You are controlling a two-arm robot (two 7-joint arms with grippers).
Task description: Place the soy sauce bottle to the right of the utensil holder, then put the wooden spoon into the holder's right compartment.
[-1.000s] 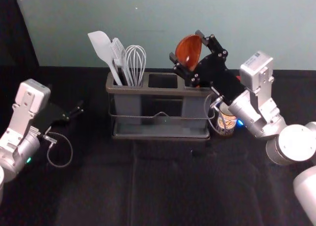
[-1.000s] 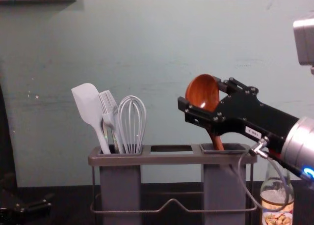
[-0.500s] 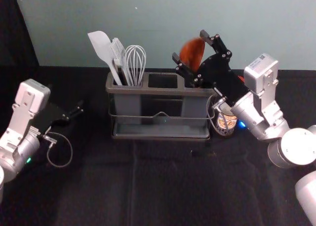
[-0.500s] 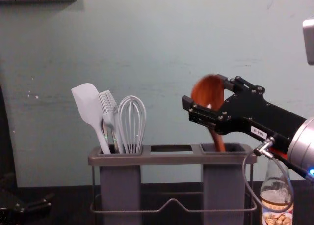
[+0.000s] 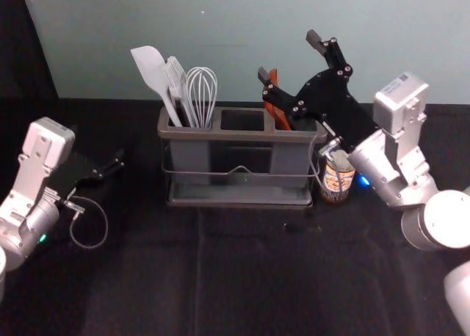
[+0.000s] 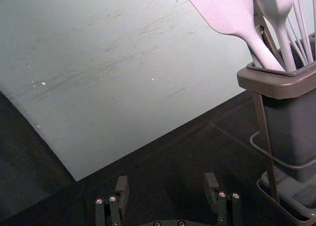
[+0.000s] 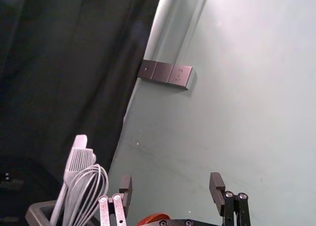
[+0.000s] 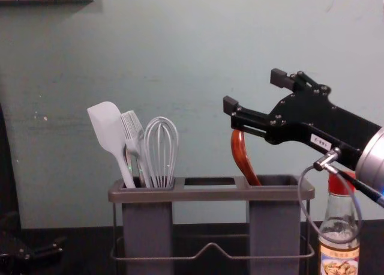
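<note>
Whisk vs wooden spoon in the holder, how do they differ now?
Look: the whisk is pale wire loops; the wooden spoon is solid reddish-brown.
Place: whisk shares the left compartment of the holder with other tools; spoon is alone in the right one.
Pose: whisk near upright; spoon leans left, open right claw just above it.
Shared: both stand head up.
Left claw sits open, left of the holder.

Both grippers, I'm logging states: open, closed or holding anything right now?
Left gripper: open, holding nothing, left of the utensil holder.
Right gripper: open, holding nothing, by the upper end of the wooden spoon.
</note>
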